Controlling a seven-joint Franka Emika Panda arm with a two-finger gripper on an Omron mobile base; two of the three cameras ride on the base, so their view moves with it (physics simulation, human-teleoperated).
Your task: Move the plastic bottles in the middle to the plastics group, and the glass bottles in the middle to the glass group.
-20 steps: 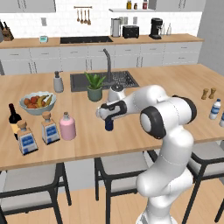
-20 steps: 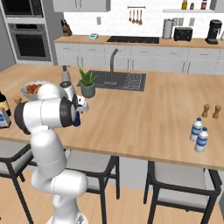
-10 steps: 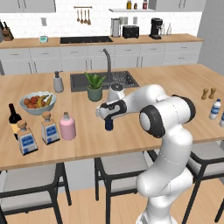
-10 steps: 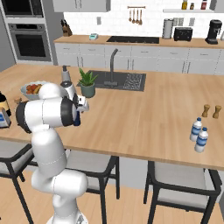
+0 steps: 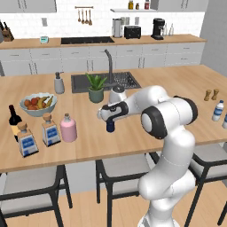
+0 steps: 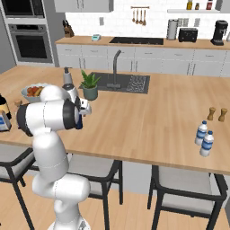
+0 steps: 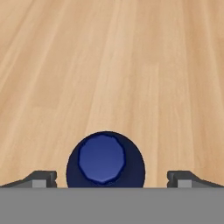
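The small navy-blue bottle (image 5: pixel 110 127) stands on the wooden island counter (image 5: pixel 146 133), in front of the plant. My gripper (image 5: pixel 110 118) hangs right over it, open. In the hand view the navy-blue bottle's cap (image 7: pixel 103 158) sits between the two spread fingertips (image 7: pixel 43 177), with gaps on both sides. Further left stand the pale-pink bottle (image 5: pixel 68 128) and a square clear bottle (image 5: pixel 50 132). The dark wine bottle (image 5: pixel 15 119) and another square bottle (image 5: pixel 27 141) are at the left end. The pale blue-capped bottles (image 6: pixel 204 138) stand at the far right.
A fruit bowl (image 5: pixel 37 104), a soap dispenser (image 5: pixel 58 83), a potted plant (image 5: pixel 96 88) and the sink (image 5: pixel 84 82) lie behind the bottles. Brown shakers (image 6: pixel 215 114) stand near the plastic bottles. Stools line the island's near side.
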